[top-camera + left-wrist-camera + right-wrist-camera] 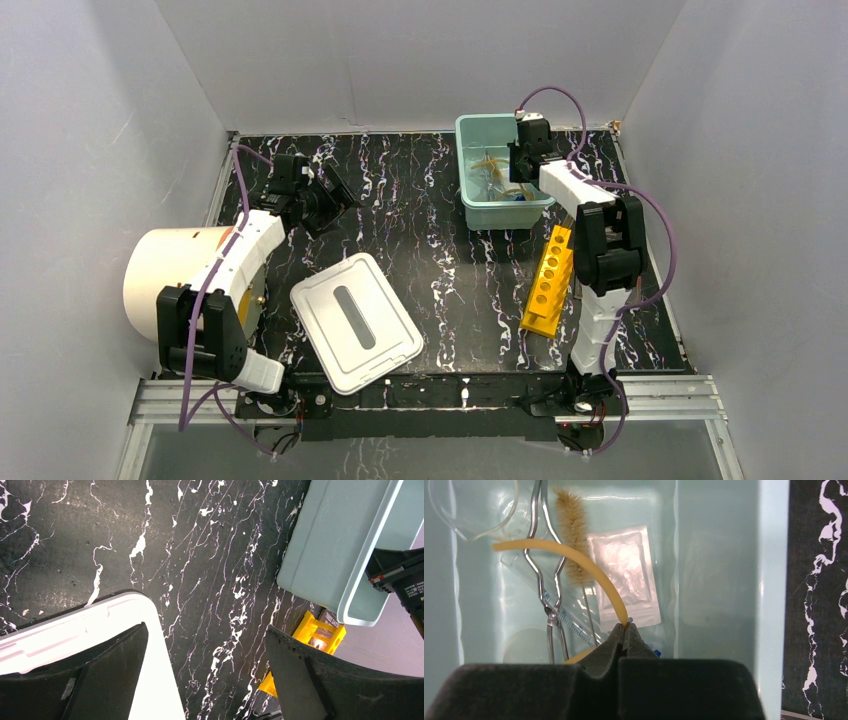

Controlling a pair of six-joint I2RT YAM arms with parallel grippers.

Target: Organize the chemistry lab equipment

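Note:
My right gripper (625,628) is shut on the amber tubing loop (574,560) and hangs inside the pale green bin (478,135). On the bin floor below lie thin metal tongs (544,575), a tan-bristled brush (573,530), a white packet (626,572), clear glassware (479,515) and a small blue piece (656,653), mostly hidden by my fingers. In the top view my right gripper (520,158) is over the bin. My left gripper (207,680) is open and empty above the table, between the white lid (90,625) and the bin (325,555).
A white lid (355,320) lies front centre. A yellow tube rack (550,280) lies right of centre, below the bin. A big cream cylinder (175,280) lies on its side at the left, by the left arm. Grey walls enclose the black marbled table (420,210).

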